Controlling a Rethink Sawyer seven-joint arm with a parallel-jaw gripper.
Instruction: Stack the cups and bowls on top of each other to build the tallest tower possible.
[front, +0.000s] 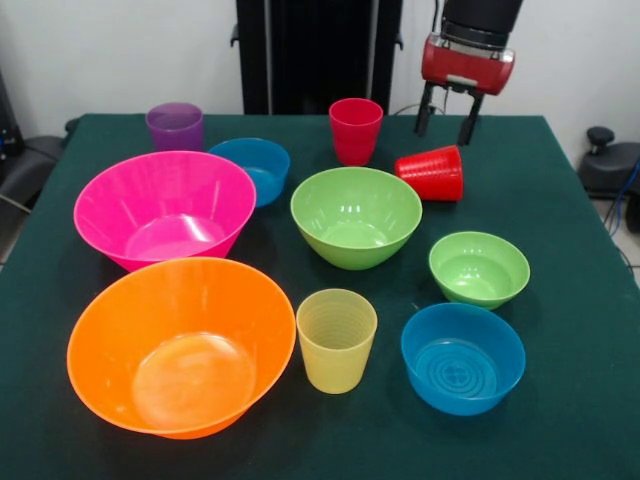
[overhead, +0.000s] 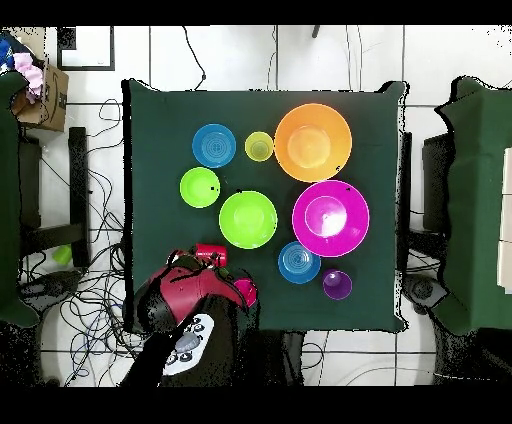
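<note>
Progress: as far as the views show, no tower exists; every cup and bowl sits singly on the green surface (front: 560, 420), none nested in another. All stacking is left to do.
Gripper: the gripper (front: 447, 123) hangs over the far edge of the surface in the front view, its fingers spread apart and holding nothing, just above and behind the tipped cup.
Tipped cup: a bright red cup (front: 432, 173) lies on its side near the far edge, beside the medium lime green bowl; I judge it must be righted or gripped before use.
Upright cups: the pinkish-red cup (front: 355, 130) stands at the middle of the far edge; the purple cup (front: 175, 126) stands toward the far-left corner; the ribbed yellow cup (front: 336, 339) stands near the front edge.
Large bowls: the orange bowl (front: 180, 345) sits at the front-left corner, with the hot pink bowl (front: 164, 208) just behind it along the left edge.
Middle: the medium lime green bowl (front: 356, 215) sits at the centre.
Small bowls: one blue bowl (front: 251, 166) sits behind the hot pink one; the small lime green bowl (front: 479, 268) and the second blue bowl (front: 463, 357) sit toward the right edge.
</note>
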